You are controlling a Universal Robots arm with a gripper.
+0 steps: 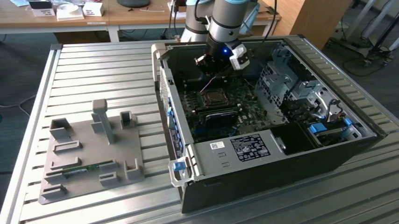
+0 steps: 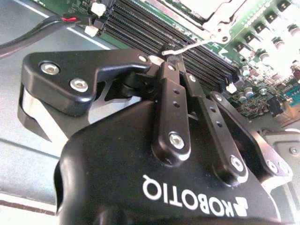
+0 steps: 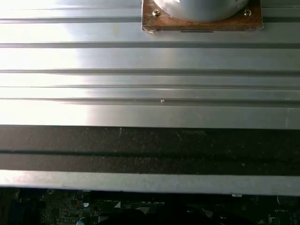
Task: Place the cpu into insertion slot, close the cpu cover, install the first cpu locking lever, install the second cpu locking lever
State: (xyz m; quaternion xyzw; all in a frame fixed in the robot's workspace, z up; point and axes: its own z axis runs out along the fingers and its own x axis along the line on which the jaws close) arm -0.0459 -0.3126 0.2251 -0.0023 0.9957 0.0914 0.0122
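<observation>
Ribbed metal table (image 1: 100,70) carrying an opened computer case (image 1: 268,154), with desks behind it. On the green motherboard (image 1: 249,109) inside the case sits the insertion slot (image 1: 215,99), a dark square with a silver rim; whether the cpu lies in it cannot be told. In the second wrist view, part of the cpu cover (image 2: 206,14), a silver frame, lies over the socket area, and a thin silver lever (image 2: 194,45) runs from it toward the gripper. Long black memory slots (image 2: 164,33) lie between the cover and the gripper. The gripper (image 2: 176,58) is poised just above these slots with its black fingers (image 2: 171,93) drawn together, their tips at the end of the lever; whether they clamp it cannot be told. In the exterior view the gripper (image 1: 215,74) hangs inside the case just above the slot. At the exterior view's left, a grey fixture plate (image 1: 90,154) rests on the table, holding a green memory stick (image 1: 81,169).
</observation>
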